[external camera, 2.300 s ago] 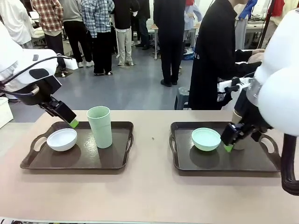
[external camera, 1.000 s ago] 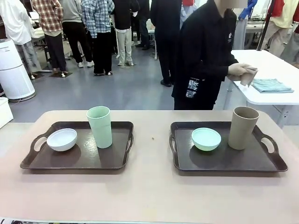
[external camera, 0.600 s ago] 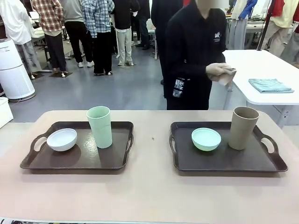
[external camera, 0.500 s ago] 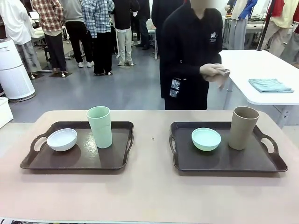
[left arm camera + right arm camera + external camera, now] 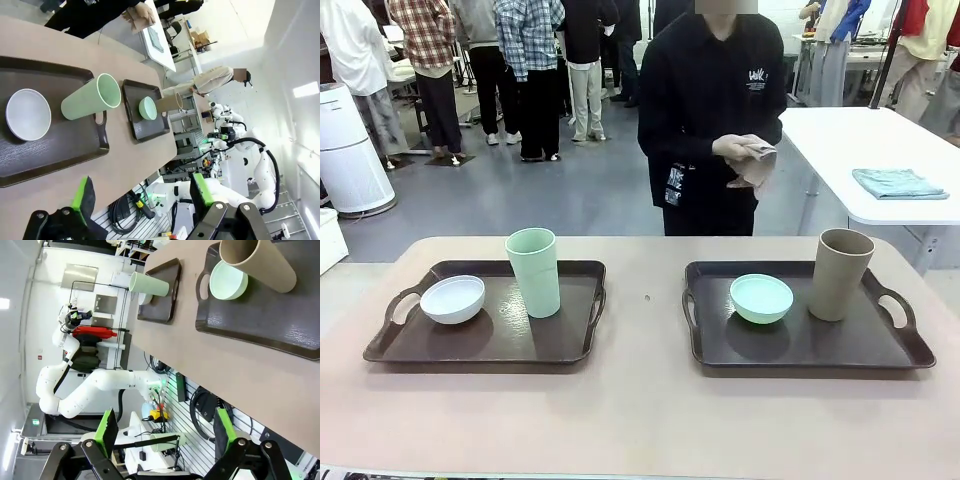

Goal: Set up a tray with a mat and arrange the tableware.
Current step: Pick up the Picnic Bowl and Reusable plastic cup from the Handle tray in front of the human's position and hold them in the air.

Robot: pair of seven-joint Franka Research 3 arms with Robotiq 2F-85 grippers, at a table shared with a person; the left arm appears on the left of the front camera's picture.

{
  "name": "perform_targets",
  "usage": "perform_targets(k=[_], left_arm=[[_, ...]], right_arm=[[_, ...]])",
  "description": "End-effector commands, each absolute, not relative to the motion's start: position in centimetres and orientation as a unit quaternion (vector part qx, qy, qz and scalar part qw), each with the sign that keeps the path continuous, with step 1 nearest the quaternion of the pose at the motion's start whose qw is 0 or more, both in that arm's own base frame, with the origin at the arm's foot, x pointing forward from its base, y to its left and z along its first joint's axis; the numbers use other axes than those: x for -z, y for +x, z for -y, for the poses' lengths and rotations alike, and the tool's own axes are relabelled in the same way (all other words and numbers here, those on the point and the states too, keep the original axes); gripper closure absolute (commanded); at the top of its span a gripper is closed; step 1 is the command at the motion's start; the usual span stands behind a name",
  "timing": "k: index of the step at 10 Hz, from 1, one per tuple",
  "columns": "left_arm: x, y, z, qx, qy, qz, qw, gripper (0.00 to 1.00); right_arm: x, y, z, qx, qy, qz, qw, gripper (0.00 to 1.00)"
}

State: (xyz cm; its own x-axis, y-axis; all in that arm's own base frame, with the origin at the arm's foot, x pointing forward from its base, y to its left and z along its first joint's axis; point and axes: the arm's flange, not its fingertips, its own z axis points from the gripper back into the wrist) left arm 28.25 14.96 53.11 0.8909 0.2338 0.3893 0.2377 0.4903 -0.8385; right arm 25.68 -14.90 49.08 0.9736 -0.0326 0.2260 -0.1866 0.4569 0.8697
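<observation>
Two dark brown trays lie side by side on the table. The left tray (image 5: 570,340) carries a white bowl (image 5: 452,298) and a pale green cup (image 5: 534,271), standing upright. On the right tray (image 5: 800,350) sit a mint green bowl (image 5: 761,297) and a tan-brown cup (image 5: 840,274). Behind the table a person in black holds a folded tan mat (image 5: 754,165) in both hands. My left gripper (image 5: 141,192) is open, high above the left tray (image 5: 50,150) and well back from it. My right gripper (image 5: 165,432) is open too, off the table's near edge, away from the right tray (image 5: 260,320).
A white side table (image 5: 840,140) at the back right bears a folded blue-grey cloth (image 5: 900,182). Several people stand far behind. The beige tabletop (image 5: 640,410) lies bare in front of and between the trays.
Both arms have pulled back out of the front view. The person has walked left from the side table to stand behind the middle, mat in hand. The tableware has not moved.
</observation>
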Motion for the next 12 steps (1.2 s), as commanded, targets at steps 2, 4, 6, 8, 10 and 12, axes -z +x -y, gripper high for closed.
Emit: perform_targets(k=[2,4,6,8,10,12], left_arm=[[-52.86,28.37,-14.77,0.011,-0.510,0.244,0.825,0.00],[-52.86,28.37,-14.77,0.011,-0.510,0.244,0.825,0.00],[-52.86,28.37,-14.77,0.011,-0.510,0.244,0.825,0.00],[-52.86,28.37,-14.77,0.011,-0.510,0.244,0.825,0.00],[-52.86,28.37,-14.77,0.011,-0.510,0.244,0.825,0.00],[-52.86,28.37,-14.77,0.011,-0.510,0.244,0.825,0.00]], right_arm=[[-48.79,25.67,14.51,-0.042,0.527,0.115,0.841,0.00],[-48.79,25.67,14.51,-0.042,0.527,0.115,0.841,0.00],[-48.79,25.67,14.51,-0.042,0.527,0.115,0.841,0.00],[-48.79,25.67,14.51,-0.042,0.527,0.115,0.841,0.00],[-48.79,25.67,14.51,-0.042,0.527,0.115,0.841,0.00],[-48.79,25.67,14.51,-0.042,0.527,0.115,0.841,0.00]])
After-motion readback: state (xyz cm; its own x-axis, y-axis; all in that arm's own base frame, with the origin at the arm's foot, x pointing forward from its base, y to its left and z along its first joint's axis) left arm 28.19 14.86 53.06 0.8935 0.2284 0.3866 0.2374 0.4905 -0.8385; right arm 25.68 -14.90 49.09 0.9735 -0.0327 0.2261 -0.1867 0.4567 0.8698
